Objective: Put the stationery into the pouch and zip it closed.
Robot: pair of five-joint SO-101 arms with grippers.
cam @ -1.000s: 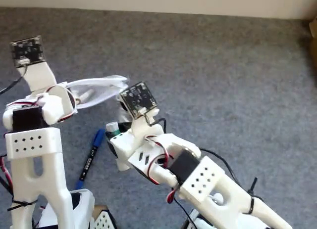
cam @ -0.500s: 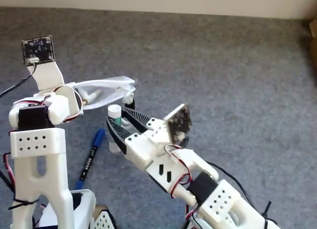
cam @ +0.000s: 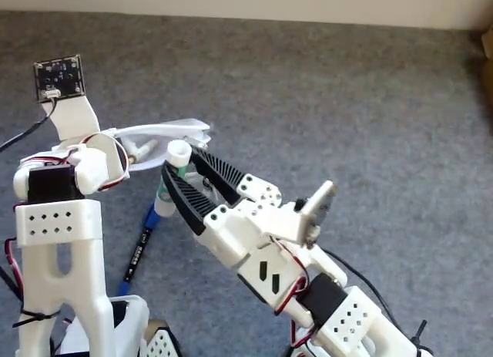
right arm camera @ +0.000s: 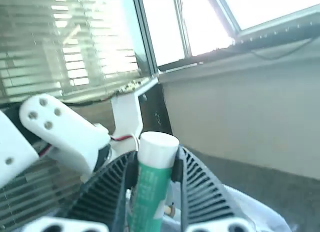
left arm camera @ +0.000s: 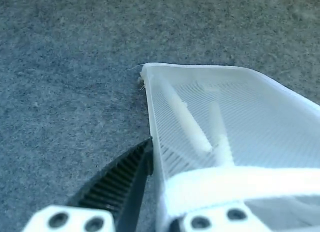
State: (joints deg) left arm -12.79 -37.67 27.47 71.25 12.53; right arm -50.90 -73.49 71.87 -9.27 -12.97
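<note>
white mesh pouch [left arm camera: 225,122] pinched at rim by left gripper [left arm camera: 152,192], two pale sticks [left arm camera: 187,122] lying inside. right gripper [cam: 179,160] clamped tight on green glue stick [cam: 166,193], its white cap [right arm camera: 158,142] just beside pouch opening. blue pen [cam: 142,245] flat on grey carpet [cam: 347,102] near left arm [cam: 58,241]. carpet runs wide beyond pouch up to far wall [cam: 308,2]
</note>
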